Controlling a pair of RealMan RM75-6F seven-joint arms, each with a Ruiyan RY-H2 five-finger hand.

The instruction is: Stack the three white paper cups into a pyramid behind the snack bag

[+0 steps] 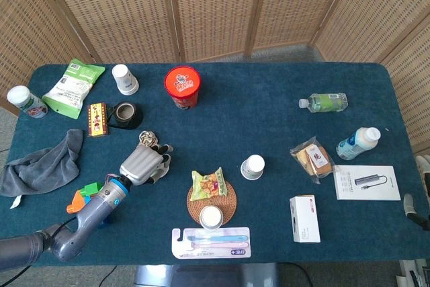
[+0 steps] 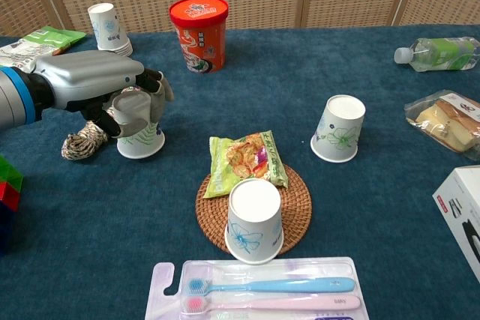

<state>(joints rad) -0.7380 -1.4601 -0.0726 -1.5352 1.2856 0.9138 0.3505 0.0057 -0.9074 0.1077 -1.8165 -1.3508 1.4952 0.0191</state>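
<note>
Left hand [image 2: 112,95] wraps an upside-down paper cup [image 2: 140,133], fingers curled around its upper half; the cup's rim sits on the desk [image 2: 360,207], left of the snack bag [image 2: 244,161]. Second cup [image 2: 255,220] upside down on the woven coaster [image 2: 294,207], third cup [image 2: 339,129] right of the bag. Right hand partly in view at the right edge.

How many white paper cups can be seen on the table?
4: one in the left robot hand, one on the round woven coaster, one right of the snack bag, and one at the back left, possibly a stack.
</note>
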